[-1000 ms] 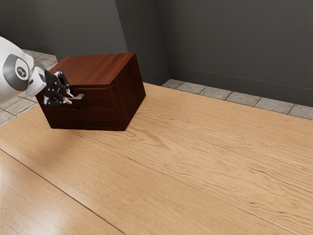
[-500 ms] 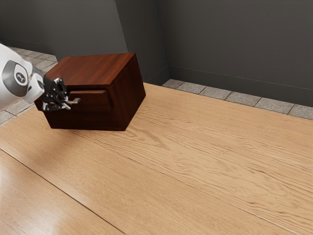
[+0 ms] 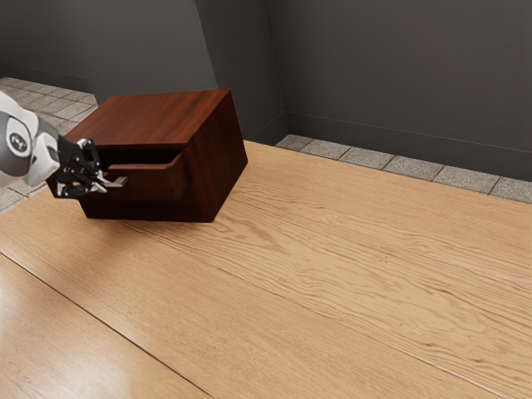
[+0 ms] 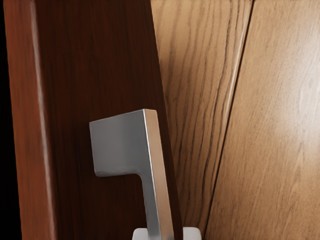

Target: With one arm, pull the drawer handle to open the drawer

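Table (image 3: 332,274) fills the lower and right of the exterior frame, bare light wood, nothing near the work.

Gripper (image 3: 104,178) sits at the left edge, mid height, on the white arm (image 3: 21,150) that enters from the left. Fingers are clamped on the drawer handle (image 3: 118,179) from two sides, with the silver bar between them. In the wrist view the handle (image 4: 150,175) is close under the hand: a grey metal bar with a short leg bending in to the drawer front (image 4: 90,75). The bar's long axis runs along the drawer face, crosswise to the fingers' closing line.

Key relation: the handle is at the fingertips and the drawer front (image 3: 150,179) lies just past it, toward frame right. The arm is on the opposite side, frame left. So the pull line runs straight from the cabinet toward the left edge, along the drawer's slide and square to its face.

Drawer is partly out. Its front stands proud of the cabinet (image 3: 158,116), and a dark gap shows under the cabinet top. My read is mid-pull, task underway, more travel likely available. Risk as I judge it: any sideways or upward drift could twist the bar out of the grip or drag the whole cabinet over the table.

Cabinet is dark red-brown wood in the upper left, resting on the table near its back edge. Beyond it are grey floor tiles (image 3: 416,166) and a dark wall (image 3: 399,66) across the top.
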Motion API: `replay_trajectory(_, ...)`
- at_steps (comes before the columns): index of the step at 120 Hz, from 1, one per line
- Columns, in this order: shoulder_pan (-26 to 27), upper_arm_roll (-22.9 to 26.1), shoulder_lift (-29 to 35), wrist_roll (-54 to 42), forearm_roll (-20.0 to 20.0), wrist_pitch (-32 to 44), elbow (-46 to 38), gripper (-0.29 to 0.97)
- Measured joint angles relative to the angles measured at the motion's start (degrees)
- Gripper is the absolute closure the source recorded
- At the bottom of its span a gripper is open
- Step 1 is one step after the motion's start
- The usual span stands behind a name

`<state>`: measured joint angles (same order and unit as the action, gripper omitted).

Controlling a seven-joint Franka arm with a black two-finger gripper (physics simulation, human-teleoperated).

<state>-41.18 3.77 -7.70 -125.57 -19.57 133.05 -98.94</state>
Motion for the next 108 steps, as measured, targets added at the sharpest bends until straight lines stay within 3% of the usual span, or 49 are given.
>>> replay_trajectory(108,0.93,-2.2,14.16,-1.49,0.29,5.16,-17.41,0.78)
